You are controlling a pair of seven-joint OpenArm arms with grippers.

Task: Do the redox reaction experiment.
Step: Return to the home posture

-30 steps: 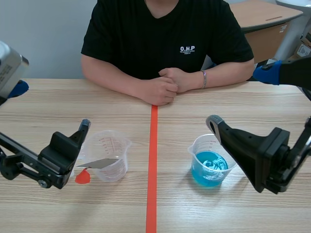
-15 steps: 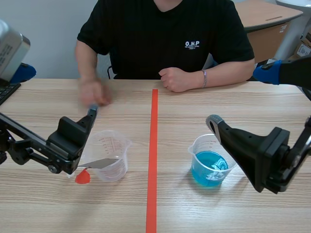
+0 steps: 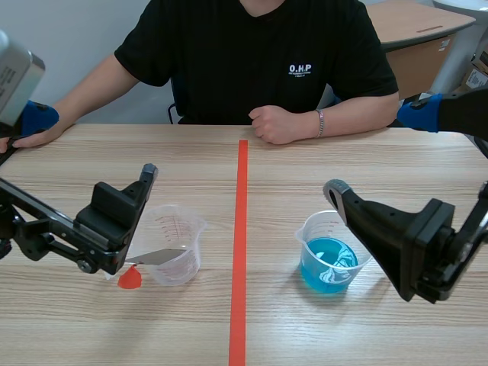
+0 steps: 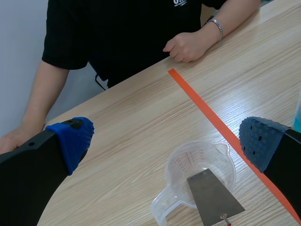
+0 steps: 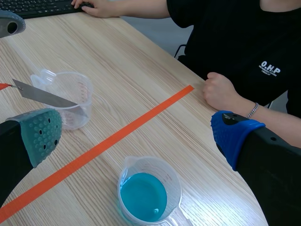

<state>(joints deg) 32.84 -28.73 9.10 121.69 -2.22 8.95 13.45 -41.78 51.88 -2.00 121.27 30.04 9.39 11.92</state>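
Note:
A clear empty beaker stands left of the red tape line, with a grey metal strip leaning out of it; the strip's red end rests on the table. My left gripper hangs open above and beside this beaker, touching nothing; the strip lies ahead of it, between its fingers. Right of the line stands a second beaker holding blue liquid. My right gripper is open above this beaker, holding nothing.
A person sits across the table, one fist resting near the tape line and the other hand at the far left by a keyboard. Bare wood lies between the two beakers.
The person unclasped their hands and moved one hand across to the table's far left. My left arm rose and shifted slightly toward the beaker. The right arm held still.

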